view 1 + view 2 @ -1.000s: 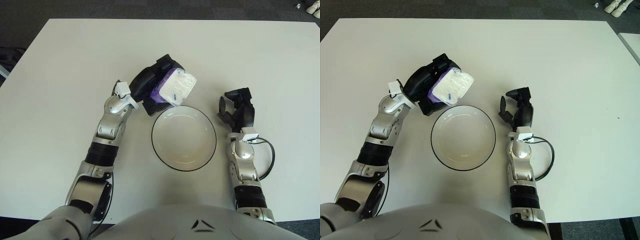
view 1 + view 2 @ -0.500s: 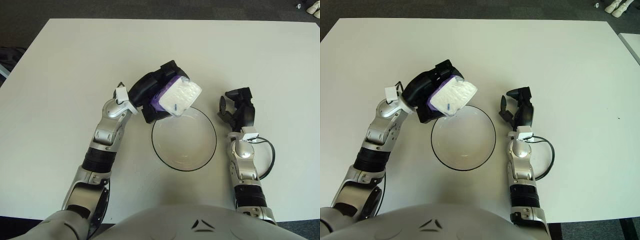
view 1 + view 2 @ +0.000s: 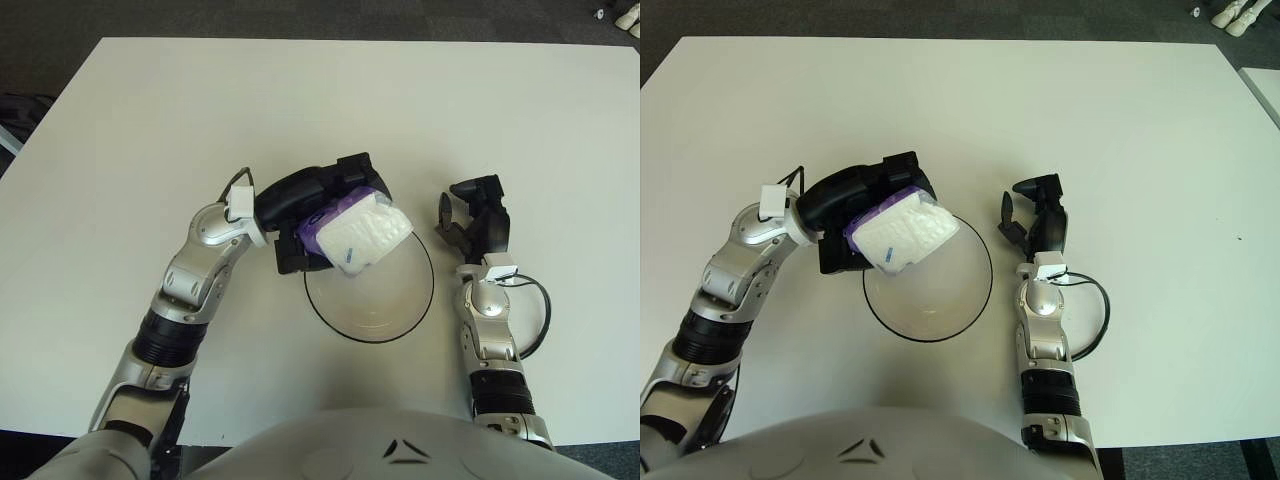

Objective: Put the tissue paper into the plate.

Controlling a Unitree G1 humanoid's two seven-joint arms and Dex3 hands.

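Observation:
My left hand [image 3: 315, 215] is shut on the tissue pack [image 3: 358, 232], a white packet with a purple end. It holds the pack over the upper left part of the plate [image 3: 400, 315], a white round plate with a dark rim on the white table. The pack tilts down to the right and covers the plate's upper left rim. In the right eye view the pack [image 3: 902, 236] hangs over the plate [image 3: 950, 310] the same way. My right hand [image 3: 476, 218] rests on the table just right of the plate, fingers relaxed and empty.
The white table [image 3: 150, 120] stretches wide around the plate. Dark floor lies beyond its far edge. A black cable [image 3: 540, 310] loops beside my right forearm.
My left hand has carried the tissue pack down and to the right, from beside the plate's upper left rim to over the plate. The right hand has not moved.

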